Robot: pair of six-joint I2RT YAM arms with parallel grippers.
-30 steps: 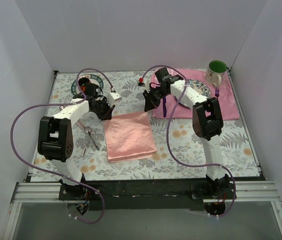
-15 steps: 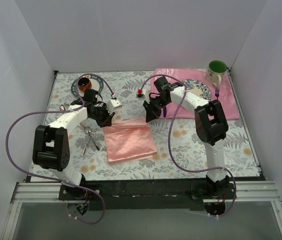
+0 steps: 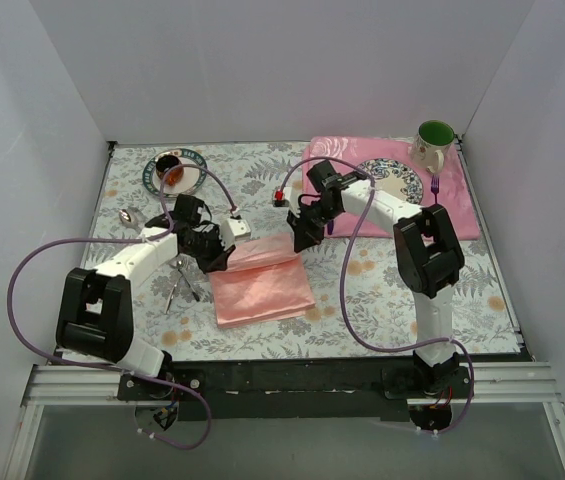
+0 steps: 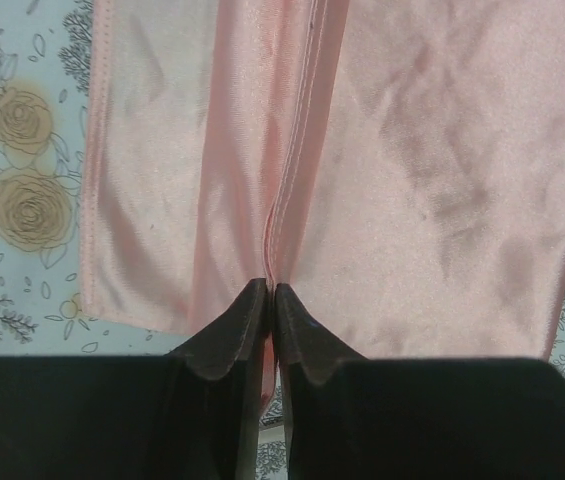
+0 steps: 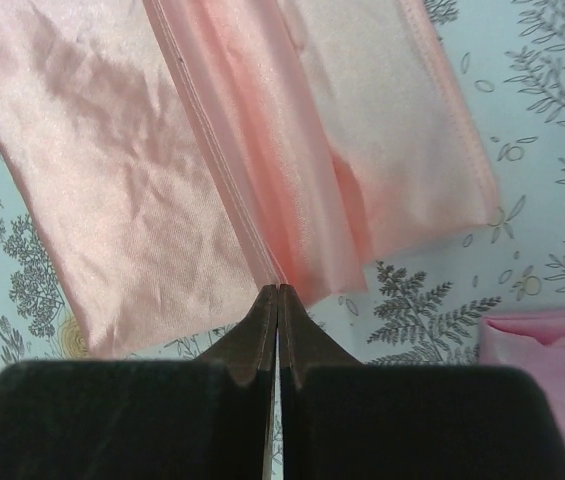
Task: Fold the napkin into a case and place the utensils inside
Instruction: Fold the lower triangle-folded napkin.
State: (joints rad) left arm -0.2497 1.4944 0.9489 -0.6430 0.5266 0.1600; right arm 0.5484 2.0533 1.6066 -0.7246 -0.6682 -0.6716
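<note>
Salmon-pink, one napkin (image 3: 262,290) clamped by jaws of left gripper (image 4: 269,295) and right gripper (image 5: 278,295).

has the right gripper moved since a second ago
Yes. The right gripper has drawn back toward the front, away from the far corner of the rose placemat, pinching the far edge of the napkin.

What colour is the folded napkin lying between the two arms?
Plain salmon pink, slightly shiny, no pattern. The napkin shows best in the left wrist view.
</note>
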